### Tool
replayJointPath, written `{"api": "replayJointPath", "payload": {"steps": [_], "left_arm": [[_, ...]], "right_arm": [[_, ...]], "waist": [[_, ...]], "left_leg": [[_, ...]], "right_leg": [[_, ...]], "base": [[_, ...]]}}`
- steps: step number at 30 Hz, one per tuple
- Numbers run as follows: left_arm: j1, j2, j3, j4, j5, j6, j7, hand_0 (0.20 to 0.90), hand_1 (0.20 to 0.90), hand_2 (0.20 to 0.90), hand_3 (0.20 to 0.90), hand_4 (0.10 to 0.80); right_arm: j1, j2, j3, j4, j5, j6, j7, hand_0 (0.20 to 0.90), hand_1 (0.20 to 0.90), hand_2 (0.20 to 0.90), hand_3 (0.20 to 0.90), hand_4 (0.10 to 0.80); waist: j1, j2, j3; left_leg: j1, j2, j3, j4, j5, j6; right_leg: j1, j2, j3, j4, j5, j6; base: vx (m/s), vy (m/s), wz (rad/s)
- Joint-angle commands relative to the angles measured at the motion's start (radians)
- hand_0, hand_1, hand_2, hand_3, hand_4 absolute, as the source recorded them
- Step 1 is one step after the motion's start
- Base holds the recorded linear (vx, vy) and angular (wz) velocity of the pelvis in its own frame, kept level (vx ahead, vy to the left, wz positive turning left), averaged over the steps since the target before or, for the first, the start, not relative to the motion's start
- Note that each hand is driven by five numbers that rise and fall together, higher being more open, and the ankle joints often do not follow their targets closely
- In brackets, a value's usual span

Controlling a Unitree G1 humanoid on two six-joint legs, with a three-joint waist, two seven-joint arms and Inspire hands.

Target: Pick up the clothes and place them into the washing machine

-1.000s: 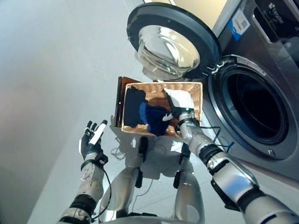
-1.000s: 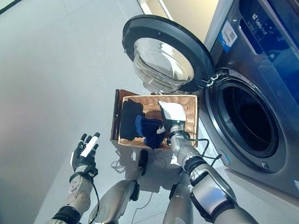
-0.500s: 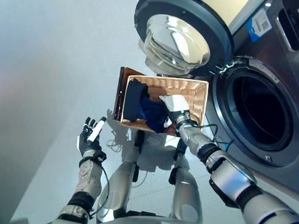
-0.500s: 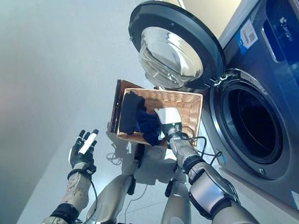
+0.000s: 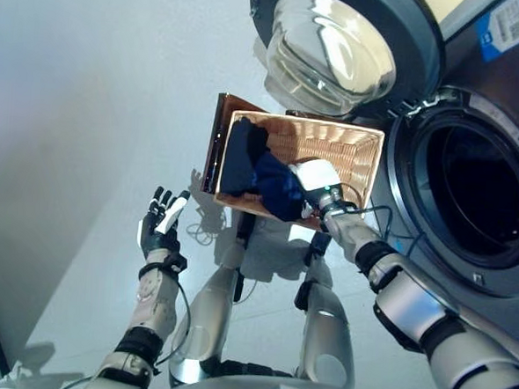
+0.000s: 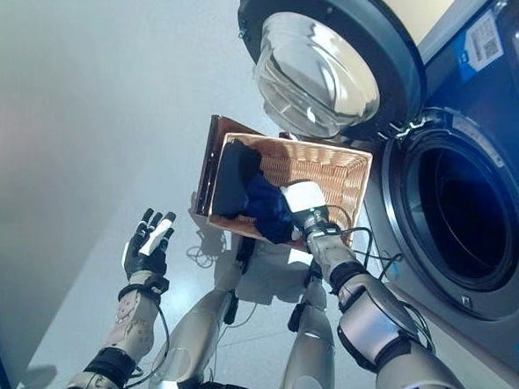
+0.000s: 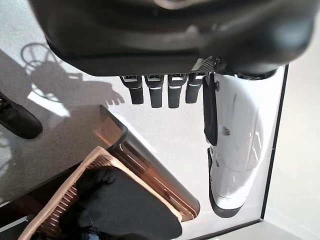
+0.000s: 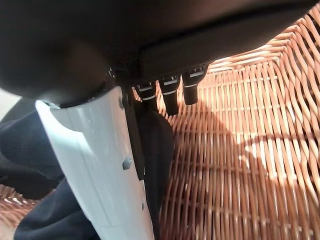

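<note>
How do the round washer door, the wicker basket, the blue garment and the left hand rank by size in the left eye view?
Largest to smallest as they look:
1. Round grey washing machine door with glass bowl
2. Rectangular woven wicker basket
3. Dark blue garment and dark left hand: these look alike, and the hand sits nearer the camera, so I won't rank them.

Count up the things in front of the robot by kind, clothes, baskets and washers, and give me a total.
Clothes: 2, a black garment and a dark blue garment, both in the basket.
Wicker baskets: 1.
Washing machines: 1, door open.
Total: 4.
</note>
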Motion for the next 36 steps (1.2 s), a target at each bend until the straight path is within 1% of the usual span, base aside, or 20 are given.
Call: {"api": "replayJointPath", "payload": {"steps": [1, 6, 9, 14, 22, 27, 32, 33, 34, 35, 36], "left_arm": [[0.005, 0.057, -0.019, -0.129, -0.005, -0.062, -0.005, 0.9, 0.9, 0.9, 0.9, 0.8], [0.0, 0.061, -0.022, -0.135, -0.012, -0.065, -0.002, 0.9, 0.9, 0.9, 0.9, 0.8], [0.002, 0.069, -0.028, -0.169, -0.011, -0.069, 0.005, 0.9, 0.9, 0.9, 0.9, 0.8], [-0.011, 0.078, -0.028, -0.177, -0.012, -0.072, 0.01, 0.9, 0.9, 0.9, 0.9, 0.8], [-0.021, 0.091, -0.024, -0.192, -0.011, -0.072, 0.021, 0.9, 0.9, 0.9, 0.9, 0.8], [-0.031, 0.103, -0.013, -0.214, -0.007, -0.079, 0.037, 0.9, 0.9, 0.9, 0.9, 0.8], [-0.031, 0.098, -0.014, -0.218, -0.015, -0.078, 0.036, 0.9, 0.9, 0.9, 0.9, 0.8], [-0.031, 0.094, -0.018, -0.215, -0.016, -0.078, 0.039, 0.9, 0.9, 0.9, 0.9, 0.8], [-0.032, 0.094, -0.018, -0.215, -0.016, -0.078, 0.039, 0.9, 0.9, 0.9, 0.9, 0.8], [-0.033, 0.093, -0.016, -0.21, -0.017, -0.077, 0.038, 0.9, 0.9, 0.9, 0.9, 0.8], [-0.033, 0.092, -0.019, -0.209, -0.017, -0.078, 0.039, 0.9, 0.9, 0.9, 0.9, 0.8]], "right_arm": [[-0.125, -0.026, 0.06, 0.01, -0.041, 0.016, -0.029, 0.9, 0.9, 0.9, 0.9, 0.8], [-0.14, -0.023, 0.064, 0.019, -0.045, 0.023, -0.031, 0.9, 0.9, 0.9, 0.9, 0.8], [-0.151, -0.025, 0.062, 0.021, -0.038, 0.029, -0.039, 0.9, 0.9, 0.9, 0.9, 0.8], [-0.169, -0.024, 0.06, 0.028, -0.023, 0.029, -0.045, 0.9, 0.9, 0.9, 0.9, 0.8], [-0.187, -0.006, 0.054, 0.044, -0.001, 0.03, -0.044, 0.9, 0.9, 0.9, 0.9, 0.8], [-0.19, 0.002, 0.048, 0.042, 0.012, 0.03, -0.046, 0.9, 0.9, 0.9, 0.9, 0.8], [-0.195, 0.007, 0.037, 0.051, 0.018, 0.034, -0.051, 0.9, 0.9, 0.9, 0.9, 0.8], [-0.199, 0.012, 0.035, 0.054, 0.018, 0.037, -0.053, 0.496, 0.496, 0.496, 0.496, 0.512], [-0.199, 0.012, 0.035, 0.054, 0.018, 0.037, -0.053, 0.45, 0.45, 0.45, 0.45, 0.478], [-0.2, 0.015, 0.034, 0.056, 0.018, 0.039, -0.057, 0.2, 0.2, 0.2, 0.2, 0.3], [-0.2, 0.015, 0.031, 0.059, 0.019, 0.041, -0.061, 0.2, 0.2, 0.2, 0.2, 0.3]], "waist": [[0.026, 0.035, 0.0], [0.034, 0.039, 0.0], [0.047, 0.042, 0.0], [0.06, 0.043, 0.0], [0.083, 0.053, 0.0], [0.092, 0.057, 0.0], [0.098, 0.06, 0.0], [0.099, 0.06, 0.0], [0.099, 0.06, 0.0], [0.1, 0.06, 0.0], [0.101, 0.06, 0.0]], "left_leg": [[-0.055, 0.005, -0.009, 0.018, -0.012, -0.084], [-0.089, 0.004, -0.019, 0.02, -0.006, -0.085], [-0.116, 0.004, -0.039, 0.014, 0.004, -0.086], [-0.145, 0.004, -0.058, 0.006, 0.016, -0.089], [-0.203, -0.006, -0.096, 0.018, 0.024, -0.087], [-0.233, -0.009, -0.11, 0.019, 0.031, -0.088], [-0.255, -0.011, -0.118, 0.02, 0.036, -0.089], [-0.264, -0.013, -0.121, 0.021, 0.037, -0.088], [-0.264, -0.013, -0.121, 0.021, 0.037, -0.088], [-0.266, -0.014, -0.123, 0.021, 0.038, -0.088], [-0.268, -0.014, -0.125, 0.021, 0.039, -0.088]], "right_leg": [[-0.05, -0.035, 0.018, 0.19, -0.163, 0.023], [-0.082, -0.036, 0.011, 0.203, -0.166, 0.021], [-0.109, -0.036, -0.003, 0.213, -0.173, 0.021], [-0.133, -0.037, -0.016, 0.218, -0.173, 0.021], [-0.178, -0.045, -0.037, 0.25, -0.189, 0.016], [-0.201, -0.047, -0.048, 0.256, -0.193, 0.014], [-0.214, -0.049, -0.057, 0.257, -0.194, 0.014], [-0.222, -0.049, -0.058, 0.261, -0.195, 0.013], [-0.222, -0.049, -0.058, 0.261, -0.195, 0.013], [-0.223, -0.05, -0.059, 0.262, -0.196, 0.013], [-0.225, -0.05, -0.06, 0.263, -0.197, 0.013]], "base": [[-0.011, -0.005, 0.08], [-0.019, -0.012, 0.1], [-0.015, -0.019, 0.03], [-0.02, -0.029, 0.1], [-0.009, 0.001, 0.11], [-0.002, -0.003, 0.03], [-0.002, -0.004, 0.08], [-0.002, 0.003, 0.13], [-0.005, 0.004, 0.12], [-0.005, 0.008, 0.09], [-0.007, 0.014, 0.11]]}}
